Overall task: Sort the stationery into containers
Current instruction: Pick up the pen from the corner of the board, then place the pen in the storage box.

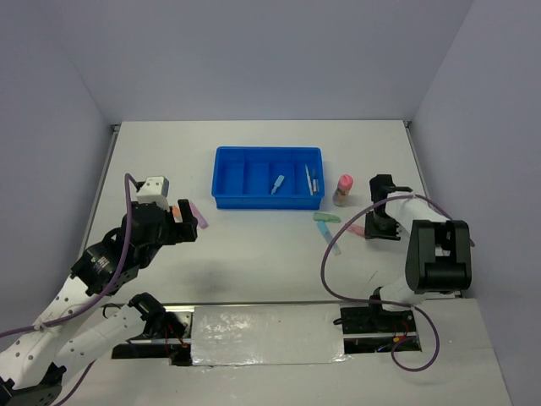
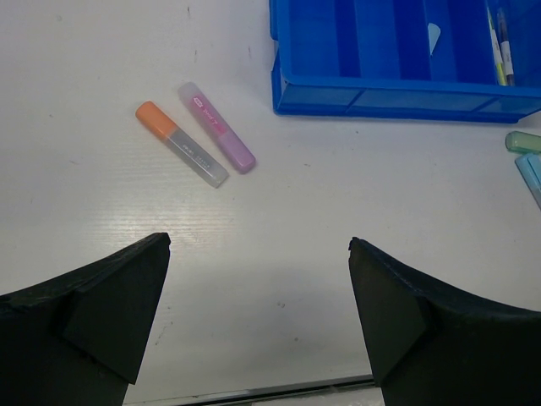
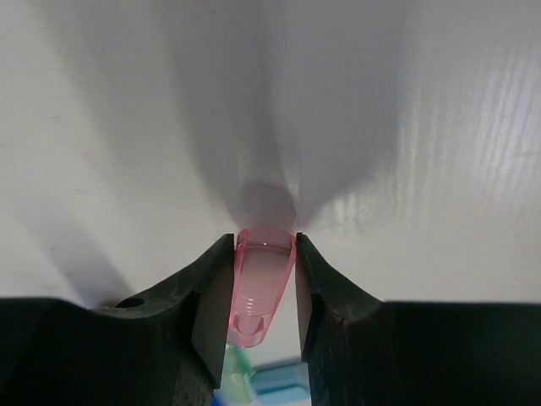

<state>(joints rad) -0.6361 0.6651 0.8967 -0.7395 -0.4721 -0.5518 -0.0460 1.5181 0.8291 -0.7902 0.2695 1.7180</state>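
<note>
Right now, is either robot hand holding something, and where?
The right gripper pinches a pink marker by its sides near one end; the left gripper holds nothing.

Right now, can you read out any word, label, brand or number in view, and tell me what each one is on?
No text is legible.
Purple translucent plastic marker: pink label print, too blurred to read.
Orange-capped clear plastic marker: dark barrel print, too small to read.
Pink translucent plastic marker in the right pincer: no print visible.
</note>
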